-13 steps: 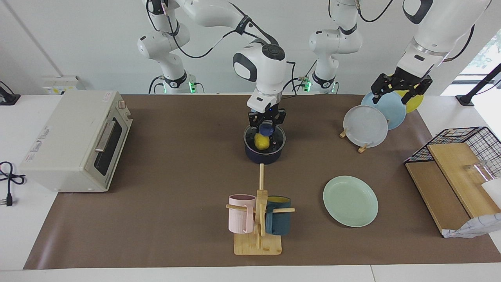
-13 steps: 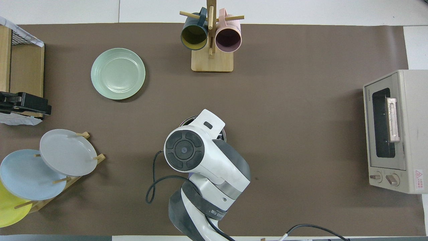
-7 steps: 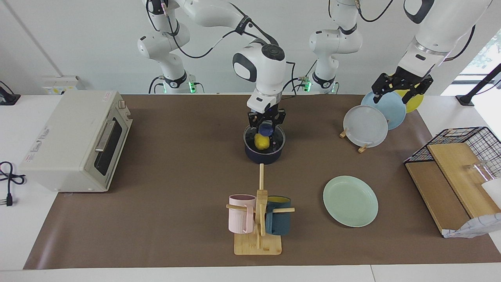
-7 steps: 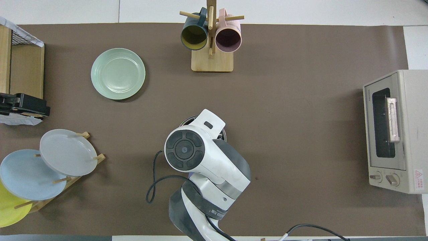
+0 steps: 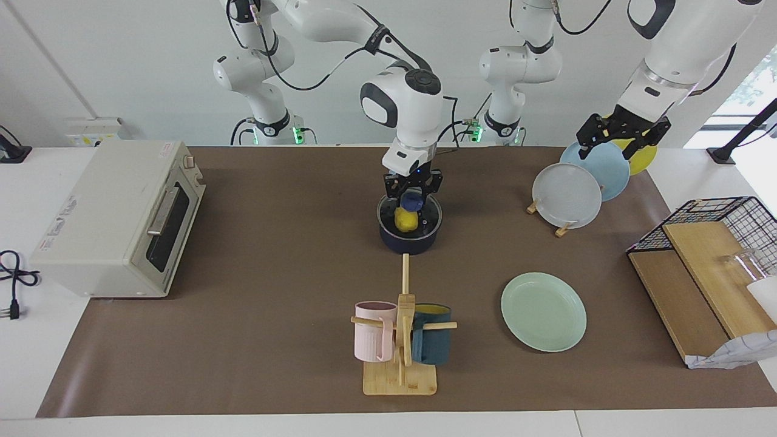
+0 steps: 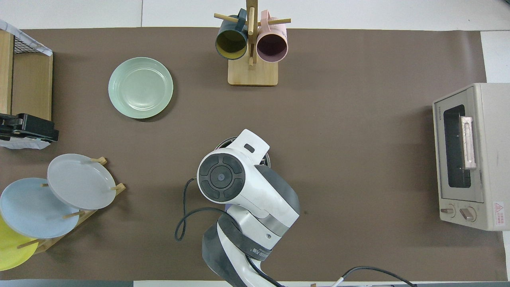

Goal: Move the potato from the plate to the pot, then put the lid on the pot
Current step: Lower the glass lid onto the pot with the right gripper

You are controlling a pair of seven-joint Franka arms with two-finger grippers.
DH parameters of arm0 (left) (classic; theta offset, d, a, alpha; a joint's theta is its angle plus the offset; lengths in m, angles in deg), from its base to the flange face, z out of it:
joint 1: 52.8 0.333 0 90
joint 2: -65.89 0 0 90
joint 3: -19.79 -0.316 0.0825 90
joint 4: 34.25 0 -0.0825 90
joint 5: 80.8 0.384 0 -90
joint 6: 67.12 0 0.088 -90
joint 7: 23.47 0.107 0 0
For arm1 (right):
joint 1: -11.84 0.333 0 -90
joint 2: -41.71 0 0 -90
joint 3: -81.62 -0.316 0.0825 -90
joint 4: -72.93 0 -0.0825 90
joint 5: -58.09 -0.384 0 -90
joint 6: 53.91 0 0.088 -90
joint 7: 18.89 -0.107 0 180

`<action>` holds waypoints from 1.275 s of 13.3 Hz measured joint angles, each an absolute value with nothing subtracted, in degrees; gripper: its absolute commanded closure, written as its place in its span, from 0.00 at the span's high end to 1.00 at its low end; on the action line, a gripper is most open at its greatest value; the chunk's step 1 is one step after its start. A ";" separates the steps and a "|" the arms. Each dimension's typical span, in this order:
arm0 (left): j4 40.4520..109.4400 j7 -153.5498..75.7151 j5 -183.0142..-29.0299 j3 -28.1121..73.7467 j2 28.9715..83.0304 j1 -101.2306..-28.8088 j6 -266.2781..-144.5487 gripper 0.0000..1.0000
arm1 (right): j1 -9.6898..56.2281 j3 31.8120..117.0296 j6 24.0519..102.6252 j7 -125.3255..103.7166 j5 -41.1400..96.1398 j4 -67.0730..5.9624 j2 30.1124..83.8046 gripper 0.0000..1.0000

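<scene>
At the bench middle, over the pot with the potato inside, right gripper clasping the lid by its knob, risking a tilted seat if released early; left gripper, fingers spread, waiting above the plate rack.

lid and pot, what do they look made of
Lid: seems clear glass with a metal rim, since the yellow potato shows through it; its blue knob, probably plastic, sits within the right pincer. Pot: dark navy, matte, likely coated metal, though the look leaves that open.
</scene>
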State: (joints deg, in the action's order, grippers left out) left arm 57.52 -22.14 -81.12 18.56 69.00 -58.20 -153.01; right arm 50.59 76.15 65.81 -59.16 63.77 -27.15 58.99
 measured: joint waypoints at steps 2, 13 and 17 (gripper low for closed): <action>57.52 -22.14 -81.12 18.52 69.42 -58.18 -153.01 1.00 | 50.48 76.21 65.81 -59.16 63.77 -27.19 58.99 1.00; 56.75 -23.02 -81.12 18.40 68.46 -57.72 -152.46 1.00 | 46.28 76.51 59.72 -57.43 63.77 -22.26 58.04 1.00; 46.84 -23.05 -81.12 18.29 59.89 -57.62 -149.98 1.00 | 39.51 76.65 49.80 -46.62 63.68 -15.28 57.28 1.00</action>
State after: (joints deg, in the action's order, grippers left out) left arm 46.84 -23.05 -81.12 18.29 59.89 -57.62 -149.98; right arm 39.51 76.65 49.80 -46.62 63.68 -15.28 57.28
